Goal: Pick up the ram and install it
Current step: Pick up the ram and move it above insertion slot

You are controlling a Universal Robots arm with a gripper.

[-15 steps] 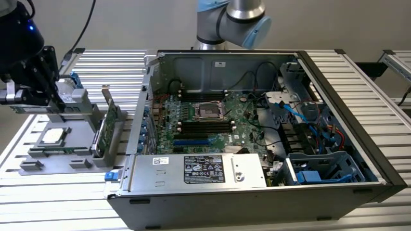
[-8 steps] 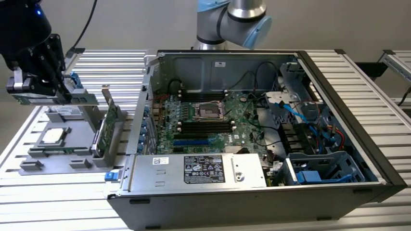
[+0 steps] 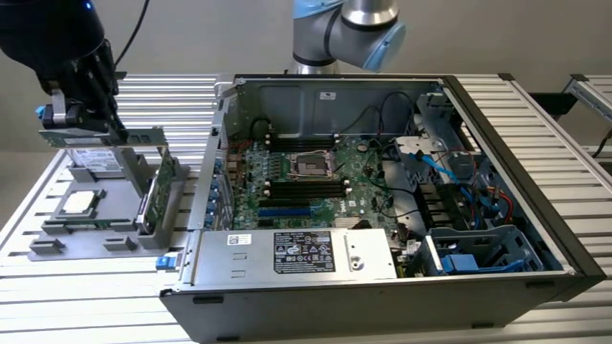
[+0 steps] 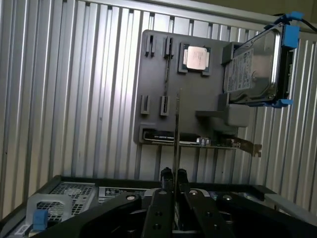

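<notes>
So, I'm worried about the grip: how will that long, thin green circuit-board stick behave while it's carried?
The long, thin green ram stick is probably stiff: it juts sideways from the gripper without sagging. Likely light too, as a narrow pinch holds it level. Edge-on in the wrist view it looks very thin, so a knock might twist it.

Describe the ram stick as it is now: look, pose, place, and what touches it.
The ram is a long, thin green circuit-board stick, a dark sliver edge-on in the wrist view. The gripper has its jaws shut on it, holding it level above the grey parts tray, on the exterior view's left of the open computer case. Nothing else appears to touch it.
</notes>
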